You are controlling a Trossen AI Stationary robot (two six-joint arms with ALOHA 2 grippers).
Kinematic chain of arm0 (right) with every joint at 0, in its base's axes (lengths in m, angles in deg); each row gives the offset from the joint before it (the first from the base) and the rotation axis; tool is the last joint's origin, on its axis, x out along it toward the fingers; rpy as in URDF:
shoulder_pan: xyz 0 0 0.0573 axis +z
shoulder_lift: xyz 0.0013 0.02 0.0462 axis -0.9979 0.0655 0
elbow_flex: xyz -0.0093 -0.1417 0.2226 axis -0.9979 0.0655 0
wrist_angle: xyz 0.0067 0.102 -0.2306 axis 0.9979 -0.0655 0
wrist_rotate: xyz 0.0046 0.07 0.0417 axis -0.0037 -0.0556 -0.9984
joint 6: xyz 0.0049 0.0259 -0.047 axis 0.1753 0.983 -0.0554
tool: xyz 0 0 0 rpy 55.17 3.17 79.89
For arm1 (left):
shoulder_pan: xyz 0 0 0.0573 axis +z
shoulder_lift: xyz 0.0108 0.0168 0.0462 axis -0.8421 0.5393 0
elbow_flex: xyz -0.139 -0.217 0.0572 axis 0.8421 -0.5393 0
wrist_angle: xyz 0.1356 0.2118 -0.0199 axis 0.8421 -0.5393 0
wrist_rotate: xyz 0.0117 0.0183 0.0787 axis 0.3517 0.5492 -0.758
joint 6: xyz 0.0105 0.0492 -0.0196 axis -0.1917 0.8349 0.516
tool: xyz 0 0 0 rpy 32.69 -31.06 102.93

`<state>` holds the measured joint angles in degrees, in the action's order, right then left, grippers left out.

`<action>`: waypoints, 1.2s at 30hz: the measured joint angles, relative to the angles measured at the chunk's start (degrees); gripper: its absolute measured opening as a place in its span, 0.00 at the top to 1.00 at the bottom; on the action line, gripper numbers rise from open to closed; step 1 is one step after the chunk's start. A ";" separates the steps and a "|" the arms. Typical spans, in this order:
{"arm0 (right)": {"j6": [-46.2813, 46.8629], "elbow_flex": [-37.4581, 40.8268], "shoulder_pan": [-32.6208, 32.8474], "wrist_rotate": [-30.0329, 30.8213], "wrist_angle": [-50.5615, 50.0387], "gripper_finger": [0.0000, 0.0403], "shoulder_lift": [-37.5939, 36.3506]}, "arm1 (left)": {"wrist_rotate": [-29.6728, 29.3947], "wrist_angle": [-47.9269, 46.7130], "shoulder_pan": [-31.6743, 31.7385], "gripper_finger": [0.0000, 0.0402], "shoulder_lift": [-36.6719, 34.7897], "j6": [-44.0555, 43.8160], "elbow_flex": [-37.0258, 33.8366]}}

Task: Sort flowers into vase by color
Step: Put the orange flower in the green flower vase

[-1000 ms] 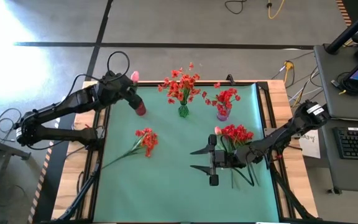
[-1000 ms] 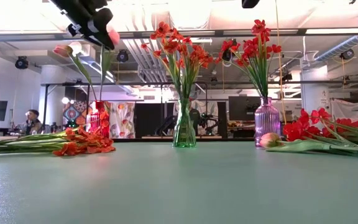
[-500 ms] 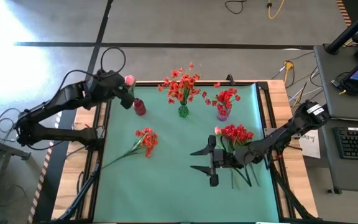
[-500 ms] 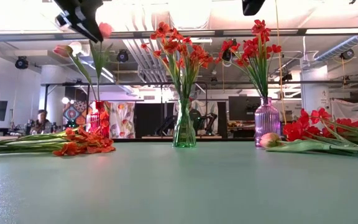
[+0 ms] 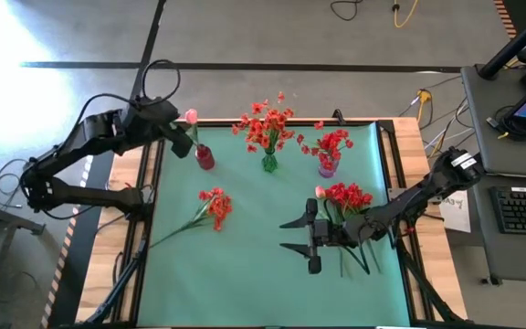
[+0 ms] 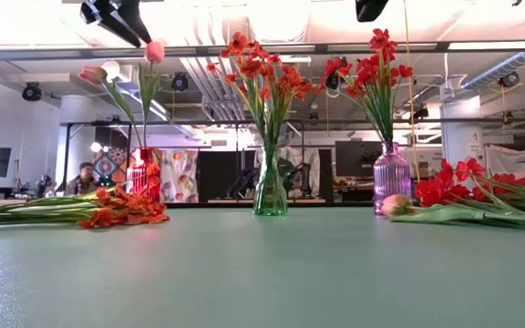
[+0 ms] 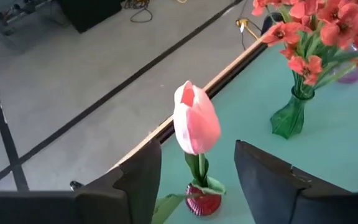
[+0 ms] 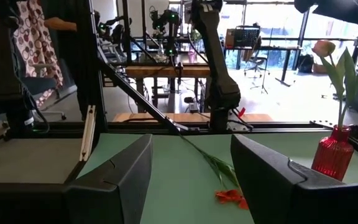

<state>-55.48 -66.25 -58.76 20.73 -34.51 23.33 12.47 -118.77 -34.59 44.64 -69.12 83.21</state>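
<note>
Plainly spread, the left gripper [image 7: 196, 155]: two dark fingers well apart, nothing pinched, hung high over the far left corner of the green table mat [image 5: 254, 274]. Straight ahead in the gap, seen from the left wrist, a pink tulip bud [image 7: 196, 121] on a green stem, standing upright in the small red glass vase [image 7: 202, 200] below; judged already seated and let go, with no finger touching it. Long axis of that stem vertical, so probably a clear way out by lifting or backing off toward the table's left edge, without brushing the bud sideways.

Left arm folded in from the left, forearm reaching across the table edge, wrist tipped downward at the vase.

Further along the far side: a green glass vase [image 5: 269, 164] filled with orange-red blossoms, then a purple glass vase [image 5: 327, 167] filled with deep red ones.

Lying flat and unsorted: a loose bunch of orange-red flowers [image 5: 214, 206] left of centre, blossoms toward the middle, stems trailing toward the near left corner; nearer the left arm than the right. On the right side, a heap of deep red flowers [image 5: 349, 196] with one small pink bud [image 5: 320, 192] at its edge.

Right gripper [image 5: 290, 235] well above the mat just beside that heap, fingers spread, empty, pointing toward the left arm's side.
</note>
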 joint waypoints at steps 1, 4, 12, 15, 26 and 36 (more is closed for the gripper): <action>0.21 0.00 0.00 0.00 -0.28 0.48 0.00 | 0.37 -1.37 -0.15 0.51 0.27 -0.04 1.02; 2.66 0.02 0.00 0.01 -2.44 0.48 -0.74 | 0.51 -7.64 -0.25 0.49 1.35 -2.08 6.64; 22.28 -3.17 0.45 -6.49 -26.60 0.48 -7.54 | 17.56 -10.71 -4.27 0.48 1.90 -8.24 18.00; 26.92 -5.97 0.78 -6.52 -39.68 0.48 -8.35 | 20.14 -7.73 -9.79 0.49 1.96 -10.55 17.96; 36.82 -9.40 3.11 -6.54 -59.65 0.48 -8.37 | 2.82 -7.44 -39.02 0.54 6.84 -19.98 17.91; 43.42 -9.40 4.92 -7.31 -64.48 0.48 -8.35 | 0.99 -22.68 -53.92 0.54 14.09 -37.19 17.89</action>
<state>-12.06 -75.65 -53.84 13.42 -98.99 14.98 13.46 -141.45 -88.51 58.73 -106.31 101.10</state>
